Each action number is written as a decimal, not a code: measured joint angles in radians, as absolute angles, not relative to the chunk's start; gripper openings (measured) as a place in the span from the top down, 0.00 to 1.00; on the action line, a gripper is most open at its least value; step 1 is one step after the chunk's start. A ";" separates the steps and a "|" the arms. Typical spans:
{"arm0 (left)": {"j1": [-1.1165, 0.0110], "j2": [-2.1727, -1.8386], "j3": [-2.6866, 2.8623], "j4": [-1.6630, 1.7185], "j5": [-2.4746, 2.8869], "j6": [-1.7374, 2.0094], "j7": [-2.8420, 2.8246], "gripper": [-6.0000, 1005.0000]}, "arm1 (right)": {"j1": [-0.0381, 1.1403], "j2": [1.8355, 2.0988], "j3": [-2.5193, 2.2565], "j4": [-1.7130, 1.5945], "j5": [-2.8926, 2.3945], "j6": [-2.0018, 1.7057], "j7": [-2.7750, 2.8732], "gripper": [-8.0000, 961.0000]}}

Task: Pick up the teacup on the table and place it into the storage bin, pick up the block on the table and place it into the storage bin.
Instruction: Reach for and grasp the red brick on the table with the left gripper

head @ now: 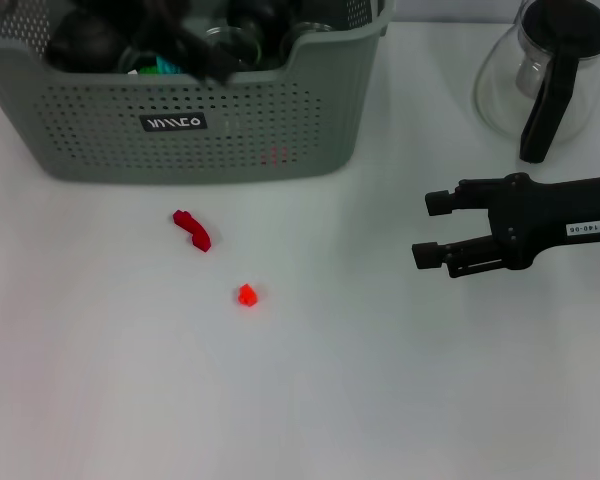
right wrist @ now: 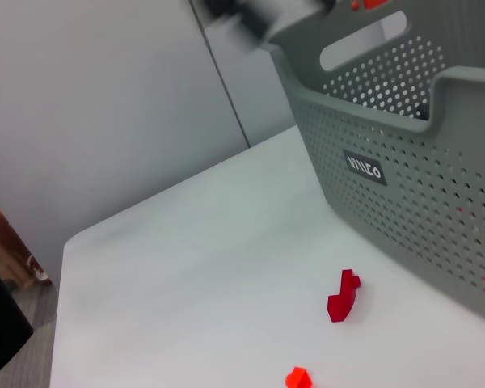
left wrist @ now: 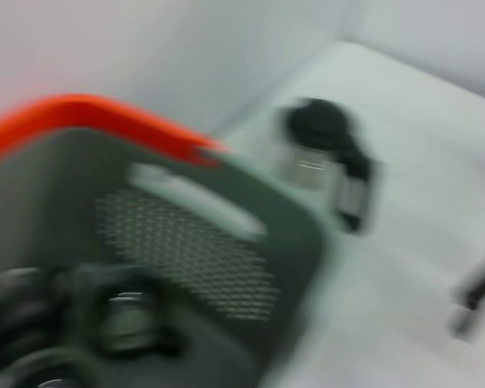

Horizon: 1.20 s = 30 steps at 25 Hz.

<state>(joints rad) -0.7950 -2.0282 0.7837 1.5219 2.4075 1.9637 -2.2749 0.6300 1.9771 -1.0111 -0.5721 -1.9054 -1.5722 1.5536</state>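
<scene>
At the far left of the white table (head: 400, 400), the grey-green storage bin (head: 180, 125) is standing with its small black label (head: 173, 123) facing the robot. Dark round things are lying inside it, too blurred to name, with a bit of green showing among them. A blurred dark shape, which may be the left gripper (head: 185, 40), is hanging over the bin's open top; I cannot tell how it is set or whether it has hold of anything. The left wrist view is looking down into the bin, showing the perforated inner wall, a handle cut-out and an orange-red streak along the rim.

On the bare table in front of the bin, a curved dark red block (head: 192, 230) is lying near the bin's front wall. A smaller orange-red block (head: 247, 295) is sitting a little nearer the robot and to the right, apart from the first. I cannot make out a teacup on the table.

At the right side, the right gripper (head: 430, 228) is hovering above the table, pointing left, with its two fingers spread apart and nothing between them. It is well apart from both blocks. Behind it, at the far right, a glass carafe (head: 540, 75) with a black handle is standing upright.
</scene>
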 joint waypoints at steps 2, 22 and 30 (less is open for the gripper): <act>-0.753 -2.077 0.799 1.579 2.392 1.992 -2.220 0.17 | 0.629 1.979 -1.010 -0.572 -1.905 -1.569 1.554 0.05; -0.488 -2.159 1.033 1.288 2.430 1.711 -1.997 0.05 | 0.624 1.985 -0.983 -0.571 -1.905 -1.558 1.556 0.05; -0.471 -2.166 1.037 1.245 2.528 1.589 -1.992 0.05 | 0.620 1.985 -0.983 -0.571 -1.905 -1.564 1.556 0.05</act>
